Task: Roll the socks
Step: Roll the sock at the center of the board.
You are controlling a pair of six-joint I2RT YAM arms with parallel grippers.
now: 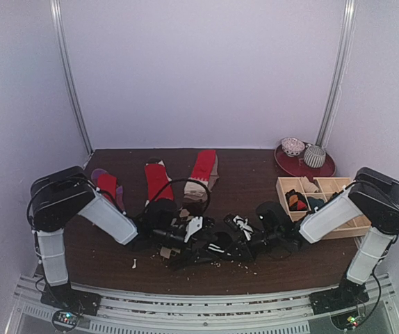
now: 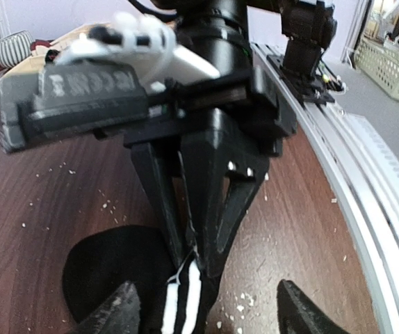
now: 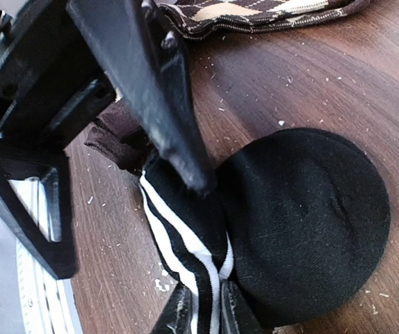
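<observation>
Left wrist cam first: the left gripper is spread wide, its fingers well apart, so it's not gripping anything. The black white-striped sock lies on the table between them. Facing the camera, the right gripper comes down from above with its jaws pinched together on the striped part.

Right wrist cam agrees. Two fingertips squeeze the striped cuff, and the rest of that sock is a round black lump on the dark wood. One left finger tip sits right at the lump's edge. It looks like it's touching, but I can't be sure from this angle. The brown-and-beige argyle sock lies just past it.

From the top cam, both arms meet at the near middle of the table. Further back lie a red-and-purple sock, a red sock and a second red sock. On the right there's a wooden grid tray, with a red plate behind it.
</observation>
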